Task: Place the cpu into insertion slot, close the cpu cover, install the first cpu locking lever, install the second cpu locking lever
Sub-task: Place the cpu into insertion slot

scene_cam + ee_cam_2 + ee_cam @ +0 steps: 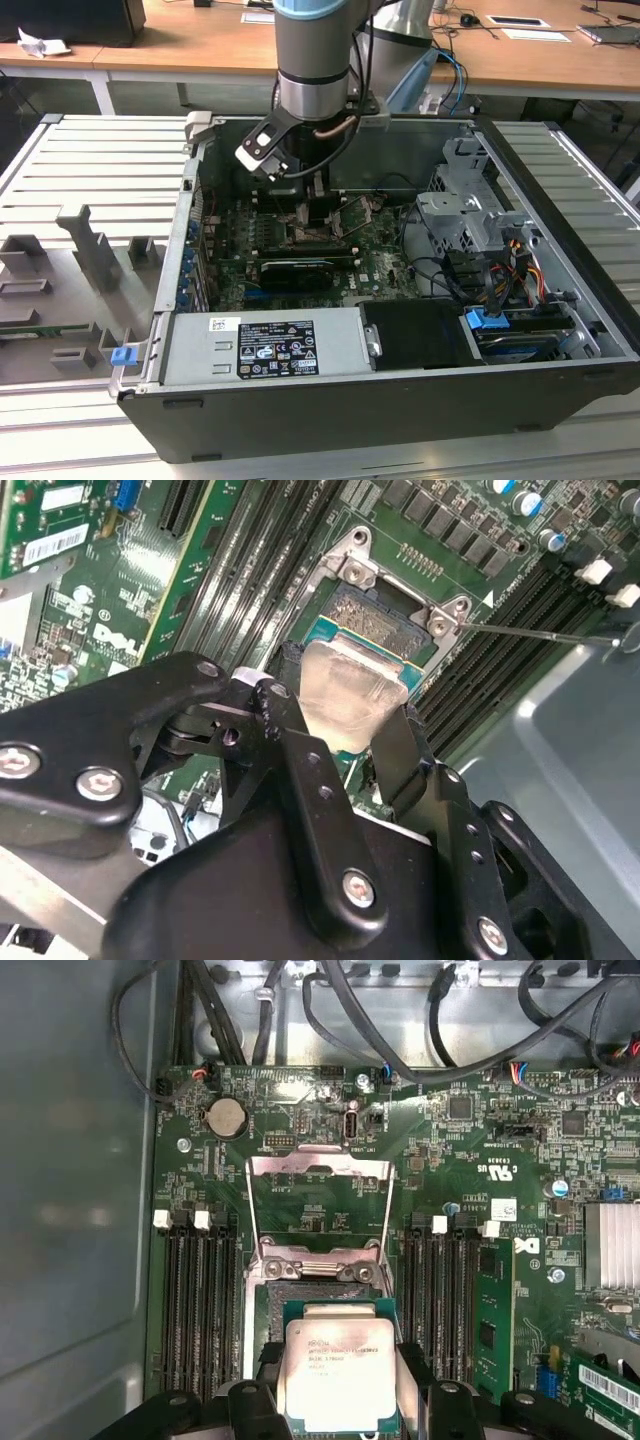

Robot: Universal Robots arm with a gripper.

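Observation:
My gripper [336, 1388] is shut on the cpu [335, 1370], a pale silver square chip on a green base, with a black finger on each side. In the second wrist view the cpu [345, 690] sits between the fingers [398, 750] of the gripper [345, 730], just over one edge of the insertion slot [385, 615]. I cannot tell if the chip touches the socket. The insertion slot [305, 1288] shows dark behind the chip. The cpu cover [318, 1165] is swung open, away from the socket. A thin locking lever [540, 634] sticks out beside the socket. In the exterior view the gripper [312, 205] is low inside the case.
The green motherboard [375, 262] lies in an open computer case [560, 200]. Long black memory slots [195, 1300] flank the socket on both sides. Cables [330, 1010] run along the board's edge. A power supply [265, 345] and drive cage [470, 215] crowd the case.

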